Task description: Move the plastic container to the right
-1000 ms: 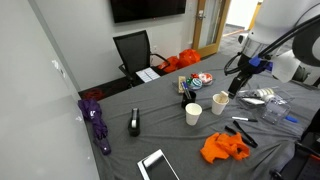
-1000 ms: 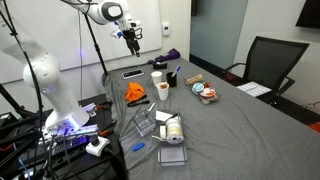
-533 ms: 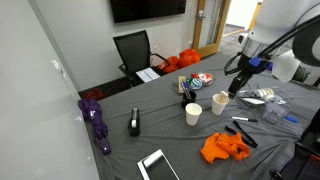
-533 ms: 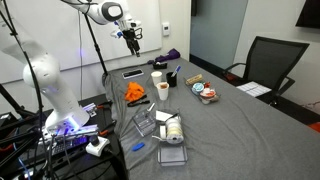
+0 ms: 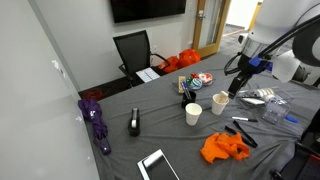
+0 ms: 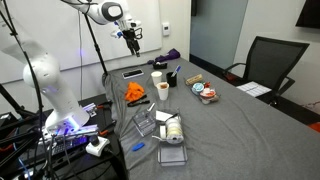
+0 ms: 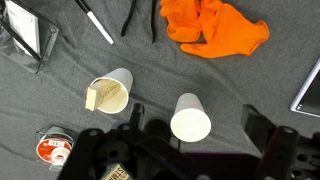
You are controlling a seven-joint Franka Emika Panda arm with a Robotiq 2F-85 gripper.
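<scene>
While the gripper (image 5: 236, 90) is hanging above the grey table (image 5: 160, 125) with its jaws spread wide and holding nothing, the plastic container (image 5: 203, 78) is sitting flat near the far edge, well apart from it. It is round, so no long side is showing, and its top is facing up. In the wrist view the plastic container (image 7: 52, 148) is peeking in at the bottom left, near a paper cup (image 7: 110, 92). A black chair (image 5: 133, 48) is standing behind the table, under a dark screen (image 5: 147, 8).
</scene>
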